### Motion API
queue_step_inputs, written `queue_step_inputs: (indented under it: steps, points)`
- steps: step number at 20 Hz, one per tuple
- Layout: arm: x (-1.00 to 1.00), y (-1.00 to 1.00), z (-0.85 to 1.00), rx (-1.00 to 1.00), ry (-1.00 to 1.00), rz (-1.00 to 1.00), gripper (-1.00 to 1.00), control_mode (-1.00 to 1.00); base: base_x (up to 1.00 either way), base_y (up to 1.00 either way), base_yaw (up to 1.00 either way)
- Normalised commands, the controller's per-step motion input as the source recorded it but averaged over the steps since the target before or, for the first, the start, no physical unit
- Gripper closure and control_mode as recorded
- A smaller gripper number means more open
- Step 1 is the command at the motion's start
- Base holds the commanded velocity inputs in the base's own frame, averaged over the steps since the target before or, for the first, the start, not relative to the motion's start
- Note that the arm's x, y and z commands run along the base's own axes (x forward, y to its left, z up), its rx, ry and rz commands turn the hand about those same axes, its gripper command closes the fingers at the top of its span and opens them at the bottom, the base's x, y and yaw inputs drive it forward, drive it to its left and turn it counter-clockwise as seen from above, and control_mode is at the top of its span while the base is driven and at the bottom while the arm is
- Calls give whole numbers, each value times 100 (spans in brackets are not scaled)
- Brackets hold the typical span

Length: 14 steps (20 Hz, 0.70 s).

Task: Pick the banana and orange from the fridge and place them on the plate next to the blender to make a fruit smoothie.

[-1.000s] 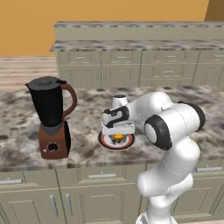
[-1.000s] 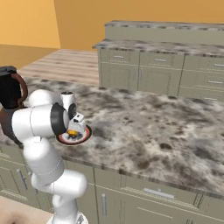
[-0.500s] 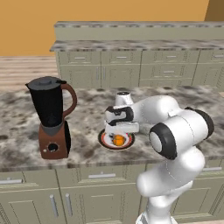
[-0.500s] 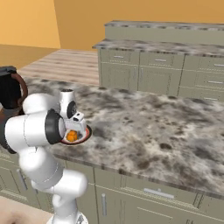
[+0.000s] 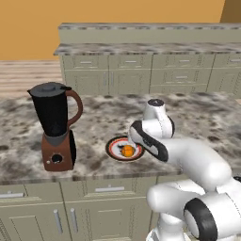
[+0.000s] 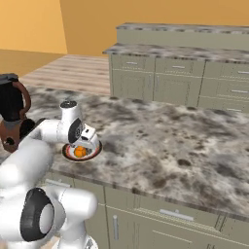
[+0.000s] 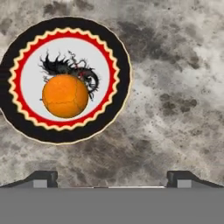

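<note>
Even, bright, rendered light with no glare — a soft shadow sits under the blender [image 5: 55,127] at left of frame. Marble countertop [image 7: 175,87] texture looks coarse and blurry in the hand view — edges undistorted.

No legible text, label, brand name, number or sign appears on any surface in these views. The plate [image 7: 65,30] carries only decoration: a black scrollwork figure on its pale centre, running from 10 o'clock to 2 o'clock above the orange [image 7: 65,96], inside a red ring with a scalloped yellow border. This figure forms no readable characters. The blender [image 5: 55,126] base shows a round knob with small marks around it.
</note>
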Motion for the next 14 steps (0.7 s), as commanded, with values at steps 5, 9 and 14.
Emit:
queue_step_inputs:
  steps: [5,9,14]
  points:
    - [-68,-33,56,0,-28,0,-100,-100,0,0,0]
    - [-41,-55,79,2,-20,0,-100,-100,0,0,0]
    - [-29,-31,22,4,-9,0,-100,100,-28,-7,-1]
